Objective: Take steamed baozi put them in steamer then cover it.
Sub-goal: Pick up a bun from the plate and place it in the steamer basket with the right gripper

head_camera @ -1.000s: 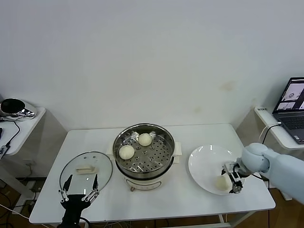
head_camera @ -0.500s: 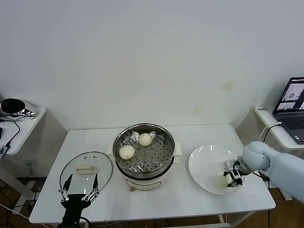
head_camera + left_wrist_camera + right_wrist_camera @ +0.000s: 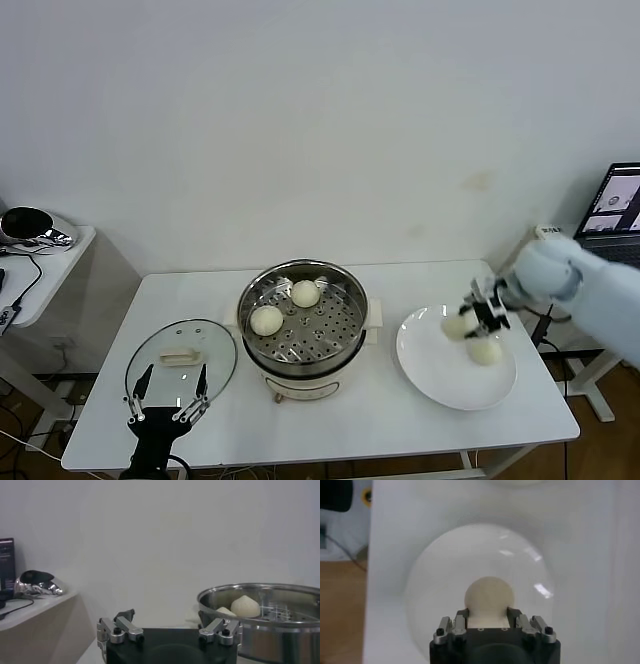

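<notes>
Steel walls of the steamer (image 3: 345,305), at the middle of the table (image 3: 420,425), already ring two steamed baozi on the perforated tray: one toward the back (image 3: 305,293) and one toward the robot's left (image 3: 266,320). So roughly half of the loading looks done. A third bun (image 3: 456,326) is clenched between the fingers of the right gripper (image 3: 472,316), which hangs in the air above the white plate (image 3: 440,385) near the table's right edge; in the right wrist view the bun (image 3: 489,600) sits squarely between the two fingers, with the plate below it. A fourth bun (image 3: 485,350) lies on that plate, just beside and under the gripper. Left to do, by my reading: carry this bun across to the pot, fetch the last one, then set the cover. The glass cover (image 3: 181,358) rests flat near the table's front-left corner, and the left gripper (image 3: 166,402) waits just in front of it, fingers spread wide, grasping nothing.
</notes>
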`<control>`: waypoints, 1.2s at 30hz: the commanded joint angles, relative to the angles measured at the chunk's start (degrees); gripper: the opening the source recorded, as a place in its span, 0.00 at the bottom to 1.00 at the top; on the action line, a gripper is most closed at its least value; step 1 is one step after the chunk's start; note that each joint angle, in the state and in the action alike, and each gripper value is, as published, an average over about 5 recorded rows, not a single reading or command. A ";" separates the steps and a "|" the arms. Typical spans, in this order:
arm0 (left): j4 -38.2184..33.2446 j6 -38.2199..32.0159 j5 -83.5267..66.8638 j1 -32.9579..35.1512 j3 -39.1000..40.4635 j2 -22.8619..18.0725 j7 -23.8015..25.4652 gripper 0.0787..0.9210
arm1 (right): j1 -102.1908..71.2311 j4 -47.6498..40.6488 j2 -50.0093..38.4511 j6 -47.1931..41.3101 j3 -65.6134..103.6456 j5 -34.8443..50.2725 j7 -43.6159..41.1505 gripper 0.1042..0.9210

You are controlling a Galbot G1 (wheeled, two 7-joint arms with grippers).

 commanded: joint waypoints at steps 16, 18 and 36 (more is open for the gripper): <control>-0.53 -0.06 -0.10 -0.51 -0.53 -0.80 -0.17 0.88 | 18.11 -2.50 34.38 20.55 -19.39 10.38 5.83 0.50; -0.55 -0.18 -0.07 -0.41 -0.66 -0.89 -0.25 0.88 | 16.95 -4.42 36.67 23.86 -20.27 8.49 5.74 0.50; -0.85 -0.67 -0.08 -0.14 -0.83 -1.61 -0.51 0.88 | 10.84 -8.84 41.55 37.14 -23.64 -8.60 5.19 0.51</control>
